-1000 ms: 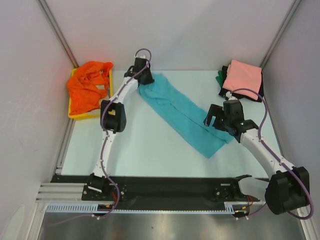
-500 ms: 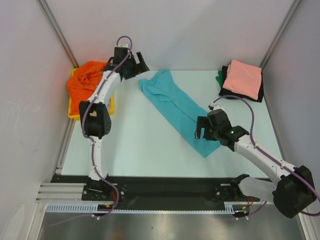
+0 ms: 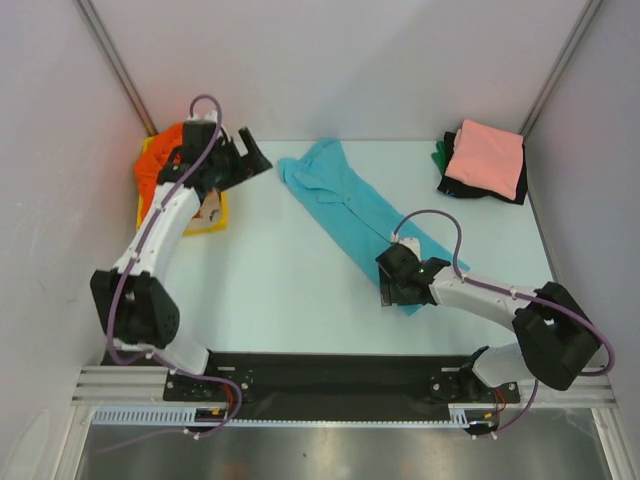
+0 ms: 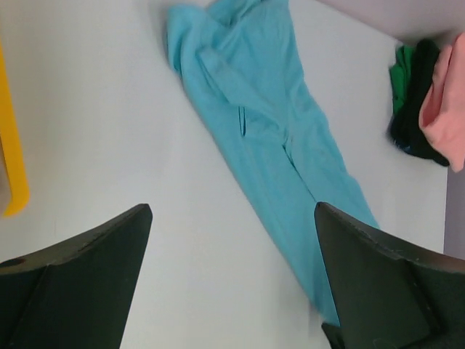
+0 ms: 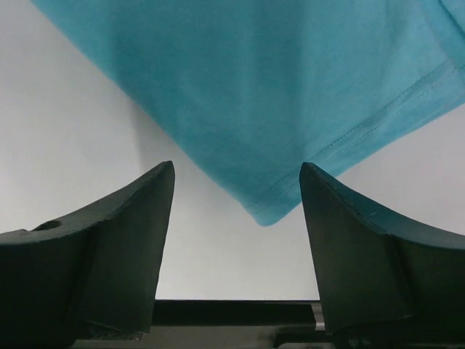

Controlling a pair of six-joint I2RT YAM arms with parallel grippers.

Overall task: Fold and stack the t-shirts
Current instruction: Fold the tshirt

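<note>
A turquoise t-shirt (image 3: 345, 205), folded into a long strip, lies diagonally from the back middle of the table toward the near right. My right gripper (image 3: 392, 288) is low over its near corner, open, and the hem corner (image 5: 265, 214) sits between the fingertips without being pinched. My left gripper (image 3: 247, 160) hovers open and empty at the back left, apart from the shirt's far end (image 4: 240, 43). An orange t-shirt (image 3: 165, 165) lies crumpled in the yellow tray (image 3: 218, 222). A folded salmon pink t-shirt (image 3: 487, 155) tops black and green ones at the back right.
The white booth walls close in the back and both sides. The left arm's links pass over the tray (image 4: 11, 153). The folded stack (image 4: 429, 94) sits near the right wall. The black base rail (image 3: 330, 370) runs along the near edge.
My left gripper let go of the shirt's far end, opened wide and swung left toward the tray. My right gripper came down from above the strip to its near corner, its jaws narrowing a little.
</note>
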